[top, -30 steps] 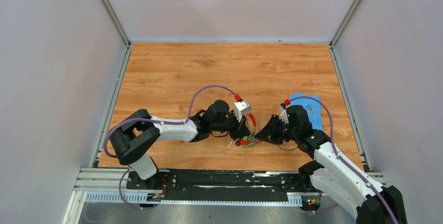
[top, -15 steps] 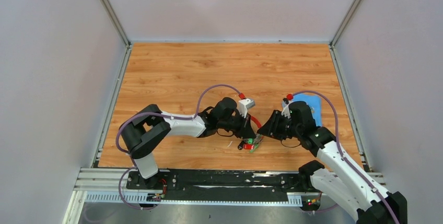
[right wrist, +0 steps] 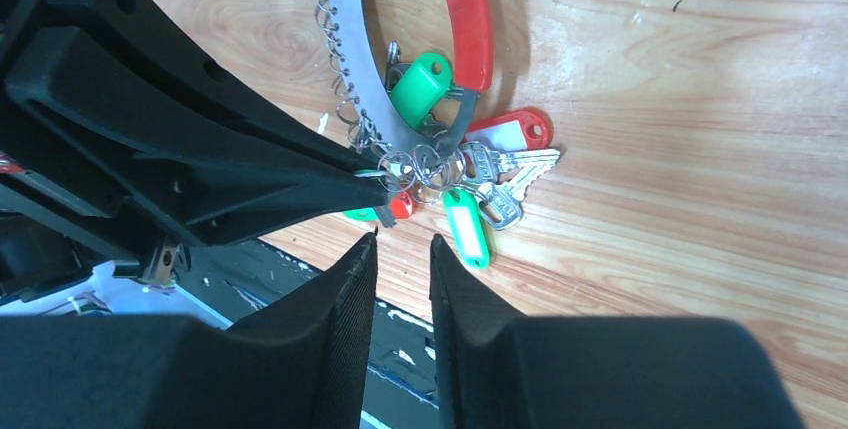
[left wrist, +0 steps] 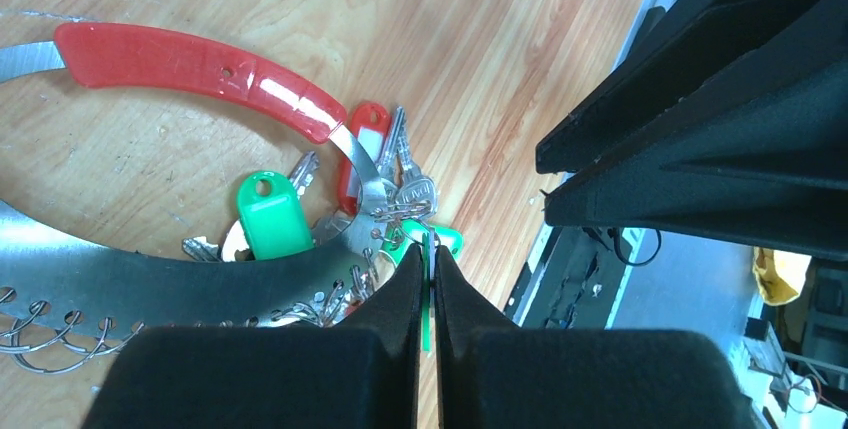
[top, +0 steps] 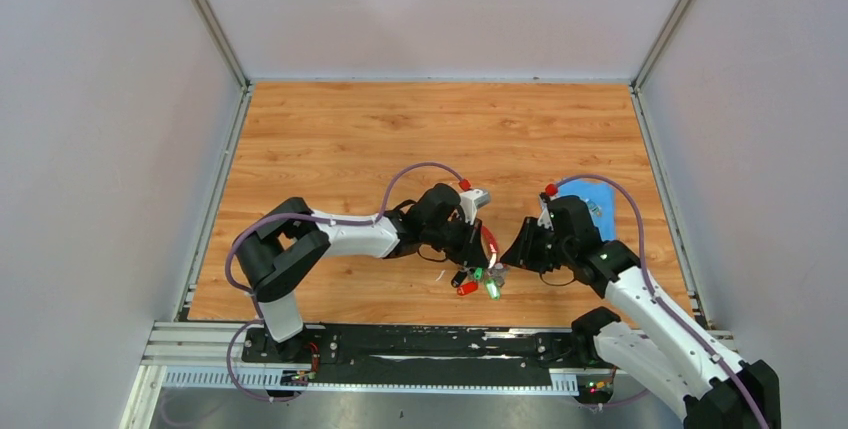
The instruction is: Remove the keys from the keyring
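The keyring point(left wrist: 200, 64) is a silvery band with wire loops and a red curved part, and it lies on the wooden table. It also shows in the right wrist view point(right wrist: 355, 59) and in the top view point(top: 489, 245). The keys point(left wrist: 410, 184) hang bunched at its near end, with green and red caps point(right wrist: 467, 229). My left gripper point(left wrist: 428, 249) is shut on the thin edge of a green key cap point(left wrist: 428, 299) at the bunch. My right gripper point(right wrist: 403, 241) is open with a narrow gap and holds nothing. It hovers just short of the bunch, facing the left gripper point(top: 478, 257).
A blue cloth piece point(top: 592, 204) lies behind the right wrist. The table's front edge and the black base rail point(top: 440, 344) are close to the keys. Grey walls close in the table on three sides.
My left gripper has barely moved, only sinking a little, and the keyring and keys stay in about the same place. The key bunch has spread out. My right gripper stays close, shifting only slightly.
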Controlling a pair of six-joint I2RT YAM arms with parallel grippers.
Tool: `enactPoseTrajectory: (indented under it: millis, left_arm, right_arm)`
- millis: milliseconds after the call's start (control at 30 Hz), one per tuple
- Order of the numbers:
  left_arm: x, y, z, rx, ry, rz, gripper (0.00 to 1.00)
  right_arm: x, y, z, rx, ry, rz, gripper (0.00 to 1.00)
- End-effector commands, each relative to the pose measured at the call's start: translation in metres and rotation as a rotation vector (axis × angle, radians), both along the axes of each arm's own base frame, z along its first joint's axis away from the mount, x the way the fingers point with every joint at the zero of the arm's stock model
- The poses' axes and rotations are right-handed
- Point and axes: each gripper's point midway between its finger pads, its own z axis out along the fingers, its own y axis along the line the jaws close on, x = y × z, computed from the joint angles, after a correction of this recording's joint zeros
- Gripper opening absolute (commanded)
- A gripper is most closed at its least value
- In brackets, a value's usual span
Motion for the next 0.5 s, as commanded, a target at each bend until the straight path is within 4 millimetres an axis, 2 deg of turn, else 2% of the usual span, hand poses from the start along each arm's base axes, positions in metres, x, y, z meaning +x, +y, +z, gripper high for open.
enactPoseTrajectory:
  millis: [0,200,467]
  left_arm:
    - [0.000,0.000,-0.005,0.039,0.015,-0.005,0.00]
    - [0.007,0.006,-0.016,0.103,-0.003,-0.001,0.00]
    - [0.010,0.007,-0.018,0.123,-0.009,-0.005,0.00]
  right_arm:
    - [0.001,-0.001,-0.007,-0.069,-0.022,0.036,0.28]
    - [0.008,0.003,-0.013,-0.104,-0.069,0.076,0.29]
    - [0.012,0.005,-0.026,-0.184,-0.111,0.121,0.32]
